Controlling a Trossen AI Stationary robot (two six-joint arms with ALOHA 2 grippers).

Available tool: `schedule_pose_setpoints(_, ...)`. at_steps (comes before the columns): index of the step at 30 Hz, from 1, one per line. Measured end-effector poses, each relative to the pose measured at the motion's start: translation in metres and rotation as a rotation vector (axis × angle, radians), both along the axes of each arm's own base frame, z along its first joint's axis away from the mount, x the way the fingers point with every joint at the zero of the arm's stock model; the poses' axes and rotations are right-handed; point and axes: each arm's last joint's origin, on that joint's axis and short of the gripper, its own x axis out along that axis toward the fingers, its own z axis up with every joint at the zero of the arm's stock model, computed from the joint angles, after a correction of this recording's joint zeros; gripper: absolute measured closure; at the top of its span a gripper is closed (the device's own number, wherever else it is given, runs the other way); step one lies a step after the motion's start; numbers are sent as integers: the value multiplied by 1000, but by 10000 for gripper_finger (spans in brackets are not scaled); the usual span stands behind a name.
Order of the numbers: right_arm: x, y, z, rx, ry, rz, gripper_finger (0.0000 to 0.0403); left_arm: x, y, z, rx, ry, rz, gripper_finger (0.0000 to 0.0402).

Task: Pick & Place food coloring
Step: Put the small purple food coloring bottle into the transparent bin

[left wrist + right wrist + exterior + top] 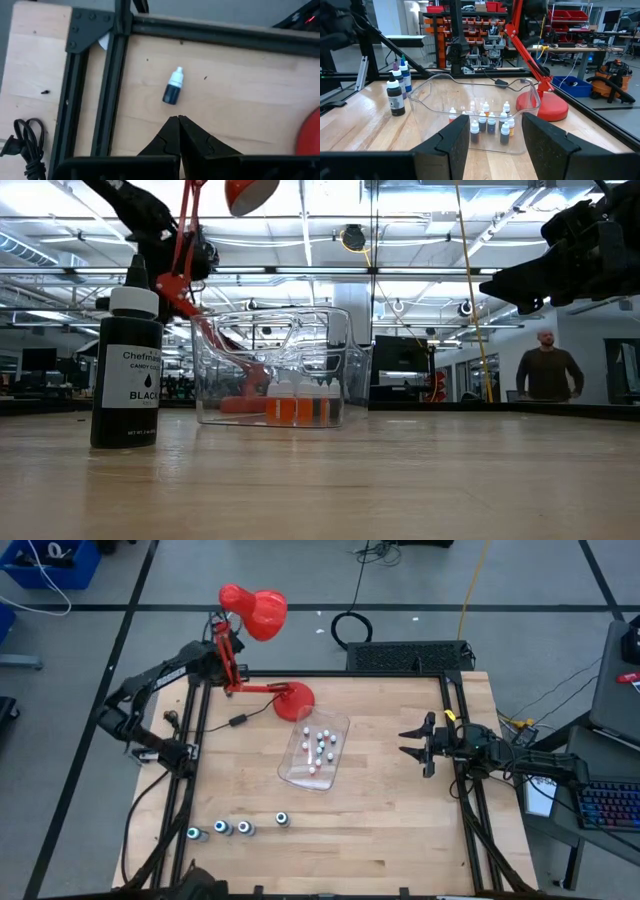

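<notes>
Small white-capped food coloring bottles (pixel 321 745) stand clustered inside a clear plastic tub (pixel 296 768) near the middle of the wooden table (pixel 380 820); in the low view their lower halves read orange-red, though the tub wall distorts them and their exact count is hard to make out. Four larger dark bottles (pixel 236 828) stand in a loose row near the table's front left, well apart from the tub; the low view shows only one of them close up, its label partly legible as black. The left wrist view shows a single bottle (pixel 173 87) lying on its side on the wood. A red desk lamp (pixel 258 618) has its base (pixel 294 700) just beside the tub's far end. The left gripper (pixel 186 756) sits at the table's left edge above the frame rail, jaws pressed together and holding nothing. The right gripper (pixel 412 741) hovers off the tub's right side, fingers parted about halfway, nothing between them. A person (pixel 546 370) stands in the room beyond
</notes>
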Motion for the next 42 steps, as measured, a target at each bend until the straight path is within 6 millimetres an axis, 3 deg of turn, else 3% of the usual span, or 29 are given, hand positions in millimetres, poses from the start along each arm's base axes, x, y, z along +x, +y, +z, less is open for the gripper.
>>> schedule_pose_setpoints(7,0,0,0,0,0,0,234,-7,-10,20,72,-46,-1,399)
schedule_pose_setpoints(22,0,0,0,0,0,0,234,-9,-6,21,95,-93,87,400)
schedule_pose_setpoints(35,0,0,0,0,0,0,234,-15,-43,16,-80,132,242,401)
schedule_pose_setpoints(42,0,0,0,0,0,0,234,-11,-35,22,-22,-13,169,401)
